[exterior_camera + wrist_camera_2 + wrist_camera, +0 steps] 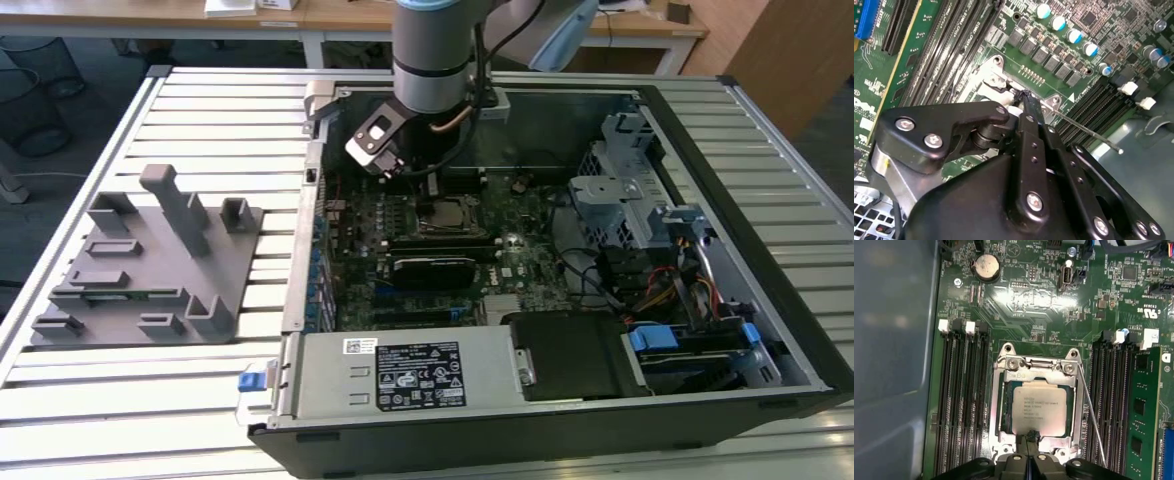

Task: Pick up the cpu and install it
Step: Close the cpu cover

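Gripper [1027,439] linkage is looming closest in both wrist views, its jaws pressing together with nothing between them and the tips sitting at the cpu's edge. Across the exterior view's centre and right, the open computer case [747,130] is holding the green motherboard [400,250]. A grey fixture tray [147,270] is lying at centre left. The first wrist view is adding detail: the metal socket frame [1002,390] is cradling the cpu [1038,407] (silvery top up), with a thin lever [1094,425] running just beside it.
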You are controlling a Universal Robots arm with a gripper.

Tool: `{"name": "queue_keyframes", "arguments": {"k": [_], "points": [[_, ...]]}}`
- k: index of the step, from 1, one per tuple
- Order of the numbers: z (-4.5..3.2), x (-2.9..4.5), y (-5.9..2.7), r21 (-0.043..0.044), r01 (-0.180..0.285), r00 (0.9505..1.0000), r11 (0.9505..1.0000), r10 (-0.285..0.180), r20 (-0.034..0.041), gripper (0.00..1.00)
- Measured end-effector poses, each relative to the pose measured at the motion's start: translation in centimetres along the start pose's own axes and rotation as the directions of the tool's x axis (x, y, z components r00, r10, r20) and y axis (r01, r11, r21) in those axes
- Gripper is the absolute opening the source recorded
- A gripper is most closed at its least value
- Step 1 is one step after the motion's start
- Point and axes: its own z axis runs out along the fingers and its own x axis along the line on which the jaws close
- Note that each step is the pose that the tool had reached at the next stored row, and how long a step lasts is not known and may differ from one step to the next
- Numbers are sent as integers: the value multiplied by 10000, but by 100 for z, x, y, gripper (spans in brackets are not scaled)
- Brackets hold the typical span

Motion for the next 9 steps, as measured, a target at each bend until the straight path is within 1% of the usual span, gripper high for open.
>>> {"name": "queue_keyframes", "arguments": {"k": [5, 9], "points": [[33, 0, -12, 9, 4, 10000, 10000, -4, 3, 11], [25, 0, -13, 19, 14, 10000, 10000, -14, 3, 11]]}}
